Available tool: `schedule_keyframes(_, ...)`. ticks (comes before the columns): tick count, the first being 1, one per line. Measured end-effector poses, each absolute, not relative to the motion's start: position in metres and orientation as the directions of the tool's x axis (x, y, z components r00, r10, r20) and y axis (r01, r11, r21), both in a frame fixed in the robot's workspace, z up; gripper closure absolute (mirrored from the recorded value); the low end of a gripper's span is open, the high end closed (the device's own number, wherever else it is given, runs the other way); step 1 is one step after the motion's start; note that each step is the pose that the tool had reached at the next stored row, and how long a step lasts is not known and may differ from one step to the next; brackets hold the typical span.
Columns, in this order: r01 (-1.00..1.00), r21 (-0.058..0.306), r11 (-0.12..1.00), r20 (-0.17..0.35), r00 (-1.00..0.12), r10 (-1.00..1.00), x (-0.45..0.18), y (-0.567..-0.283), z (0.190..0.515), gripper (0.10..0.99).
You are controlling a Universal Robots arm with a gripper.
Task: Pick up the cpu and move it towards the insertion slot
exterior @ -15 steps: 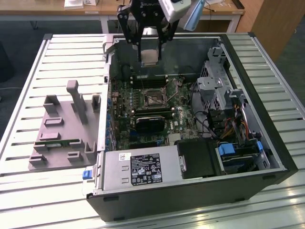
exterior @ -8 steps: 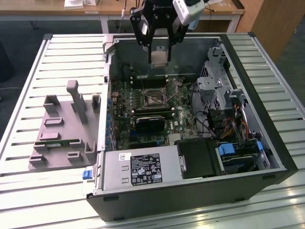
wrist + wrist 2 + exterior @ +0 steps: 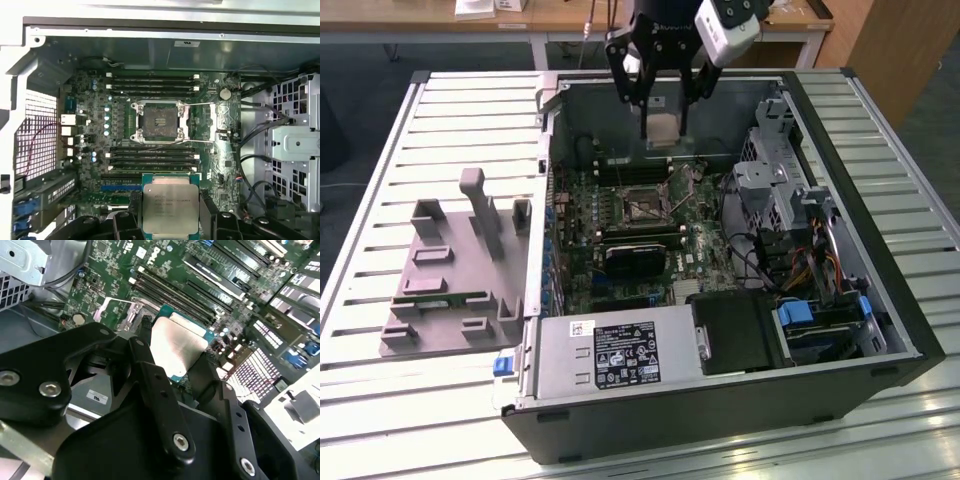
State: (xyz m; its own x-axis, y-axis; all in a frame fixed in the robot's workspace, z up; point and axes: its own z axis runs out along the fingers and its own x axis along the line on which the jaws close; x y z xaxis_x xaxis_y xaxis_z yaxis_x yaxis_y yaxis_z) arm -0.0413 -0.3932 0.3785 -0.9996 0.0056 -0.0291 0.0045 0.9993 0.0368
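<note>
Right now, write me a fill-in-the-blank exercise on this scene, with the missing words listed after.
1. The gripper is shut on the ____.
2. The cpu is held above the motherboard, not yet in the insertion ____.
3. The insertion slot has a shiny metal frame and a ____ centre.
4. On the exterior view's left, beside the computer case, lies a ____ tray.

Missing words: cpu; slot; dark; grey

- case [image 3: 720, 400] mid-frame in exterior view, tray [image 3: 450, 270] at its left
- slot [image 3: 645, 203] inside case, centre
- cpu [image 3: 661, 128] in gripper [image 3: 659, 100], above slot, top centre
</note>
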Motion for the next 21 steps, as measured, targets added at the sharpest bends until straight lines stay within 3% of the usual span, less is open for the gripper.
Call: schedule_keyframes(21, 0.008, 0.036, 0.999, -0.013, -1.000, 0.008, -0.031, -0.341, 0.360, 0.549)
